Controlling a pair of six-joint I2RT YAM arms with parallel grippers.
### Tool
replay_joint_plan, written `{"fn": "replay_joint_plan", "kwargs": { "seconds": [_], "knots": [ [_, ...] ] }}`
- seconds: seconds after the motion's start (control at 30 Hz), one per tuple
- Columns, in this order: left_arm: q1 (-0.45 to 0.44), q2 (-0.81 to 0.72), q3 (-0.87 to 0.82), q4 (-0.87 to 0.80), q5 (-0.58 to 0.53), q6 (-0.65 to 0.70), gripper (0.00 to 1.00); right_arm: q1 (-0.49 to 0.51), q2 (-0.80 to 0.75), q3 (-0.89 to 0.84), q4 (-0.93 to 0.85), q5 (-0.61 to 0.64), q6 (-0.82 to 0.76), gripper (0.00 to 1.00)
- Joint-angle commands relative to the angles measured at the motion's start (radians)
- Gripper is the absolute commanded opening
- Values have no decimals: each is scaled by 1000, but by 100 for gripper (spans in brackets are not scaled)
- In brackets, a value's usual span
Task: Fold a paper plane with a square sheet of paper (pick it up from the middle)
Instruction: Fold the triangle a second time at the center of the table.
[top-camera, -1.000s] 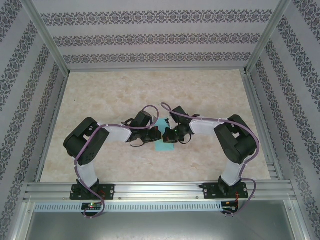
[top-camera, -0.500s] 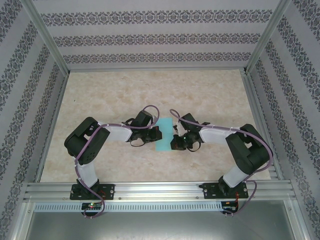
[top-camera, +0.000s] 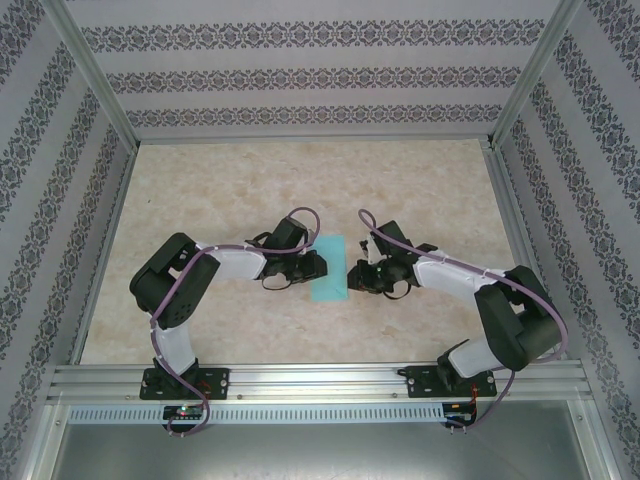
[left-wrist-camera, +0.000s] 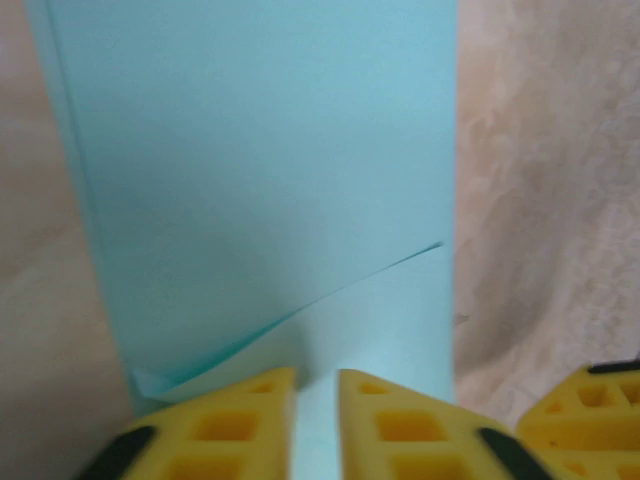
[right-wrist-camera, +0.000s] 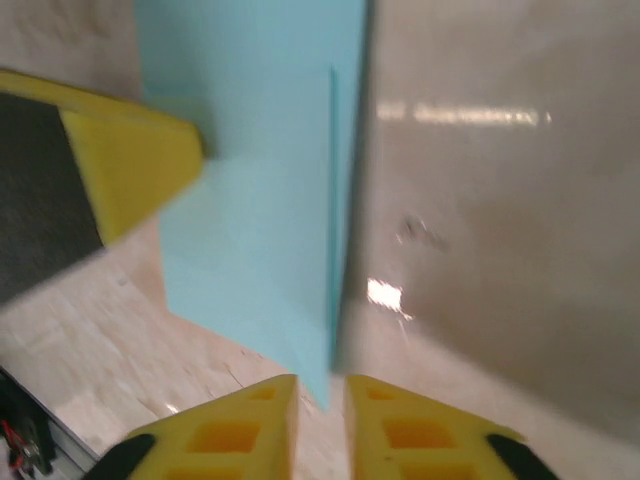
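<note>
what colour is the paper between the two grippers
The paper is plain turquoise-blue; the left wrist view shows it best.

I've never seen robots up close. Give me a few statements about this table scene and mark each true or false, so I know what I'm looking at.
1. The turquoise paper lies on the table between the left pincer and the right pincer. True.
2. The paper is already a pointed dart. False: it is a narrow folded oblong.
3. The right pincer holds the paper up in the air. False: the paper rests on the table.
4. Each pincer's yellow fingers stand a narrow gap apart. True.
</note>
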Motion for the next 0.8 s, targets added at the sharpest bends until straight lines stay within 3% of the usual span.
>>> {"fn": "replay_joint_plan", "kwargs": {
  "seconds": [0.0,0.27,0.77],
  "knots": [
    [6,-69,29,64,40,-74,31,-10,25,44,98,41,59,27],
    [6,-218,-42,-54,-119,-75,42,-24,112,101,159,65,74,36],
    [-4,-139,-95,53,-56,-137,43,-27,242,158,166,4,28,31]
  ]
}}
